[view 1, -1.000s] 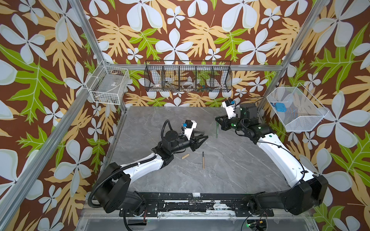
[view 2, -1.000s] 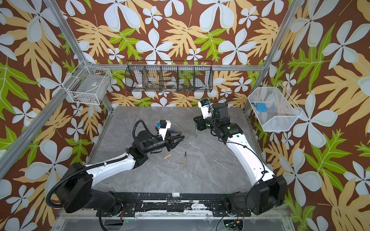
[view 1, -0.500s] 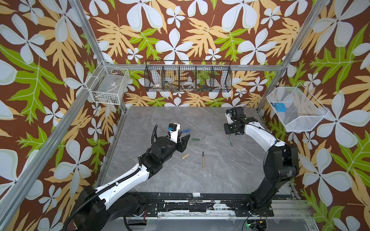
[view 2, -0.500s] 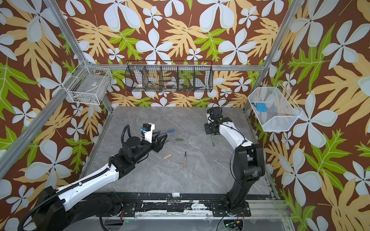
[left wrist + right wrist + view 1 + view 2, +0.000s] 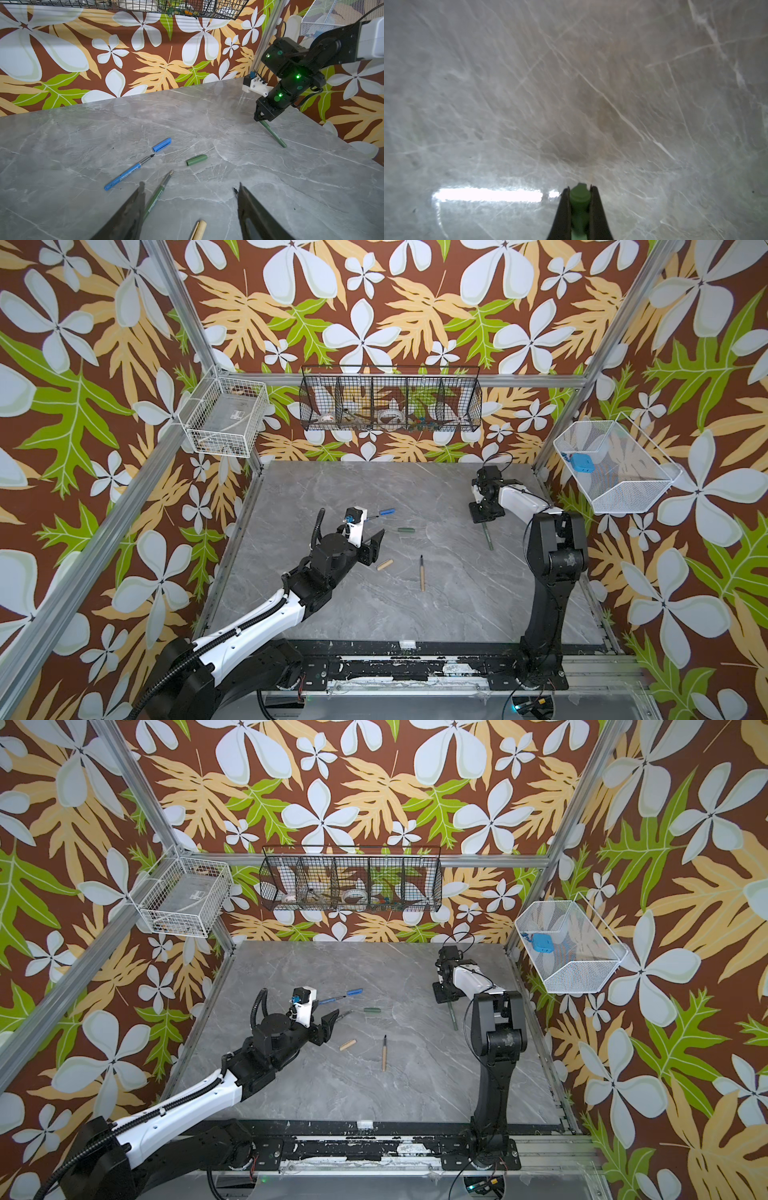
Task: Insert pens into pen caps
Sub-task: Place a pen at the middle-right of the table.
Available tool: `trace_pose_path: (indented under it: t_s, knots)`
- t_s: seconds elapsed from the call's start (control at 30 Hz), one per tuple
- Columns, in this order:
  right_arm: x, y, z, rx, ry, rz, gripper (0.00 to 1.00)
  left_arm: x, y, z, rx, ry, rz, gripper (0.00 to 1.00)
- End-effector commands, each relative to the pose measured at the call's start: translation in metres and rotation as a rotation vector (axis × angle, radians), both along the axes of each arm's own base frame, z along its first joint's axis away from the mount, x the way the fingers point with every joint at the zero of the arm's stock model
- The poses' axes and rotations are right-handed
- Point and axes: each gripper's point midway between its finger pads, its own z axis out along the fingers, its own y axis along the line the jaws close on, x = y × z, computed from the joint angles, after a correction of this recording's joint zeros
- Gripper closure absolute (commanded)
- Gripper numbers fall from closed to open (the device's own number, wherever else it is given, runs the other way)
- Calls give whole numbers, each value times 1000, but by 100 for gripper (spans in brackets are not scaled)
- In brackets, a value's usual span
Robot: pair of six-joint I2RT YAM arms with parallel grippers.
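In both top views the left gripper [image 5: 371, 540] is held well above the grey table [image 5: 457, 614], its jaws apart and nothing gripped. Just beyond it, the blue pen [image 5: 332, 999] is laid with its tip toward the blue cap [image 5: 386, 512]. The green cap [image 5: 406, 529] is set alone nearer the middle. The tan cap [image 5: 384, 564] and tan pen [image 5: 422, 574] are found near each other, not touching. Toward the far right corner the right gripper [image 5: 482, 517] is closed on one end of a green pen [image 5: 489, 536], whose other end reaches the table.

In the left wrist view the fingers [image 5: 133, 209] are seen spread wide. A second green pen [image 5: 158, 194], uncapped, is partly hidden by one finger. A small gap is seen between the blue pen [image 5: 129, 173] and the blue cap [image 5: 162, 144], with the green cap [image 5: 197, 160] to one side. Dark print on the blue barrel and a pale printed strip on the second green pen can be made out, but neither can be read. The tan cap [image 5: 200, 228] is seen between the fingers, and the tan pen's dark tip [image 5: 235, 190] beside the other finger.

In the right wrist view the jaws are clamped on the green pen [image 5: 579, 199]; the table [image 5: 612, 83] is blurred.
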Motion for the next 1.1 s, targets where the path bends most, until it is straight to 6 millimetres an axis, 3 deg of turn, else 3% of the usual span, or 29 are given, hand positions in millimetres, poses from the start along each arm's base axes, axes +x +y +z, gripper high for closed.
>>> trace_pose_path:
  t_s: [0.0, 0.13, 0.23, 0.4, 0.53, 0.67, 0.83, 0.97, 1.07]
  knots:
    - [-6, -6, -10, -13, 36, -4, 100, -2, 0, 9, -13, -33, -12, 29]
    - [-12, -13, -27, 1, 73, -21, 100, -3, 0, 8, -13, -32, -13, 29]
    - [-14, -14, -34, 3, 81, -25, 92, -2, -1, 6, -9, -26, -13, 28]
    - [-14, -17, -31, -9, 71, -34, 82, -1, -1, 5, -9, -27, -11, 25]
    - [-3, -21, -13, -30, 21, -41, 69, -1, 1, 5, -5, -28, -2, 22]
    - [12, -16, 25, -5, -85, -43, 62, 1, 5, 12, -21, -41, 23, 16]
    - [14, 21, 78, 181, -264, -1, 57, 3, 8, 25, -83, -40, 57, 10]
    - [-4, 69, 101, 395, -347, 85, 57, 1, 12, 28, -151, -37, 76, 2]
    - [-24, 91, 112, 499, -366, 113, 57, 1, 10, 37, -192, -43, 69, 0]
